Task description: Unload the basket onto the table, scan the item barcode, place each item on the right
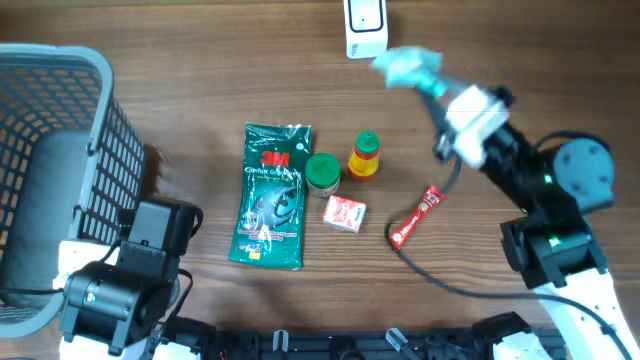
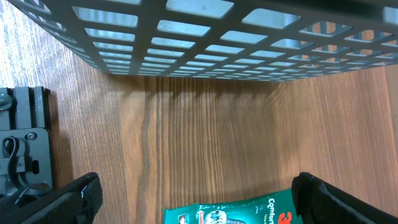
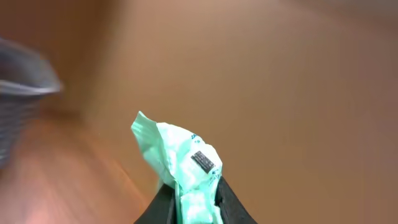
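Overhead has my right gripper clenched on a mint-green packet, moving high above the table. Right wrist view is blurry, but the packet pokes up from between the fingers with a small dark label showing. Left gripper is spread wide by the grey basket, gripping nothing.

Just behind the right pincer a white block is seen; further back, black rounded joints are marked by small green lights; a thin black cable is attached; the left pincer is flanked by broad black fingers.
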`<action>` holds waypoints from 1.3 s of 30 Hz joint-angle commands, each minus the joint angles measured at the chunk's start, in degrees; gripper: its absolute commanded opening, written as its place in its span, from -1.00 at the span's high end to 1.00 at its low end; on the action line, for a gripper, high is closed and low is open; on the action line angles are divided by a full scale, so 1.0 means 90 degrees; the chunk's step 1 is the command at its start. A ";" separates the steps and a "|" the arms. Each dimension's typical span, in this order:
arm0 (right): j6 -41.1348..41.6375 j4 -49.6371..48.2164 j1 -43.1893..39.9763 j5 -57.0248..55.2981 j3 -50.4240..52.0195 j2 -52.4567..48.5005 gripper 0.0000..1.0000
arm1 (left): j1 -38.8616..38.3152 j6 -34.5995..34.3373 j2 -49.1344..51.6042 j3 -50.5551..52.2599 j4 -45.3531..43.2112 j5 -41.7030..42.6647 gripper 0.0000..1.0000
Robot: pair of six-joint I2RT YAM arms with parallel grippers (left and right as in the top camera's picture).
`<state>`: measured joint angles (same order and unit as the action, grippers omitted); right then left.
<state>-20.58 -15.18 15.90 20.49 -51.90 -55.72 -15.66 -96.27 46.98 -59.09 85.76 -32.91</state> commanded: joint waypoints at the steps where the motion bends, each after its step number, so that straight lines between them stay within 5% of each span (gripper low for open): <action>1: 0.4607 0.0663 -0.0027 -0.3968 -0.0066 -0.0214 0.91 | 0.0039 0.0007 -0.0012 -0.0005 0.0005 -0.0036 -1.00; 5: 0.7752 0.2310 -0.0027 -0.4104 -0.0066 -0.0673 0.83 | 0.0039 0.0007 -0.0012 -0.0005 0.0005 -0.0036 -1.00; 9: 0.8191 0.2951 -0.0044 -0.3572 -0.0051 -0.1377 0.91 | 0.0039 0.0010 -0.0012 -0.0007 0.0005 -0.0036 -1.00; 17: 0.9340 0.0636 -0.1260 -0.0818 -0.0053 -0.2288 0.92 | 0.0039 0.0010 -0.0010 -0.0005 0.0005 -0.0036 -1.00; 24: 1.1045 -0.2526 -0.1423 0.0100 -0.0318 -0.4631 0.91 | 0.0039 0.0010 -0.0012 -0.0005 0.0005 -0.0036 -1.00; 28: 1.1086 -0.2766 -0.1338 0.0265 -0.1574 -0.5986 0.91 | 0.0039 0.0010 -0.0012 -0.0005 0.0005 -0.0036 -1.00; 33: 1.0945 -0.1375 -0.1088 -0.0180 -0.4124 -0.7601 0.91 | 0.0039 0.0007 -0.0012 -0.0005 0.0005 -0.0036 -1.00; 39: 1.0620 -0.1154 -0.0695 -0.1197 -0.5411 -0.8626 0.91 | 0.0039 0.0010 -0.0012 -0.0005 0.0005 -0.0036 -1.00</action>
<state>76.29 -25.63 7.66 15.99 -96.66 -129.69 -15.62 -96.27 46.98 -59.09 85.73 -32.88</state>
